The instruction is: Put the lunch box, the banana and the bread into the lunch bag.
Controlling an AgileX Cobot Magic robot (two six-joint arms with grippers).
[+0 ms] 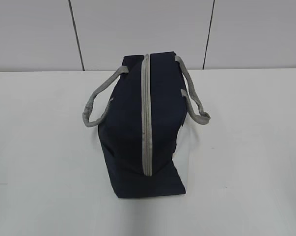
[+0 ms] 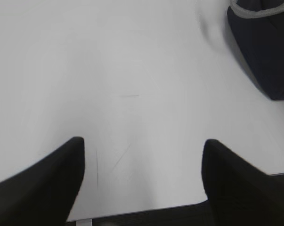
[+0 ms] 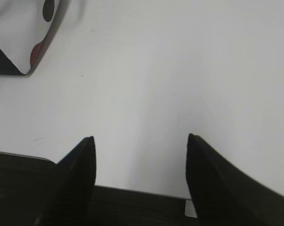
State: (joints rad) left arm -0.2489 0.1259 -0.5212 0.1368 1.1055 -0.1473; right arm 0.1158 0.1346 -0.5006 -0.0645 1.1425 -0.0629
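Note:
The navy lunch bag (image 1: 138,128) stands in the middle of the white table, its grey zipper (image 1: 147,113) shut along the top and grey strap handles (image 1: 96,101) hanging to both sides. A corner of it shows in the left wrist view (image 2: 266,52) and its white side panel in the right wrist view (image 3: 17,33). The lunch box, the banana and the bread are not in view. My left gripper (image 2: 142,162) is open and empty over bare table near the front edge. My right gripper (image 3: 141,155) is open and empty over the front edge. Neither gripper shows in the exterior view.
The white table (image 1: 246,162) stretches to both sides of the bag. A light panelled wall (image 1: 138,29) stands behind it. The table's front edge (image 2: 146,209) shows under both grippers.

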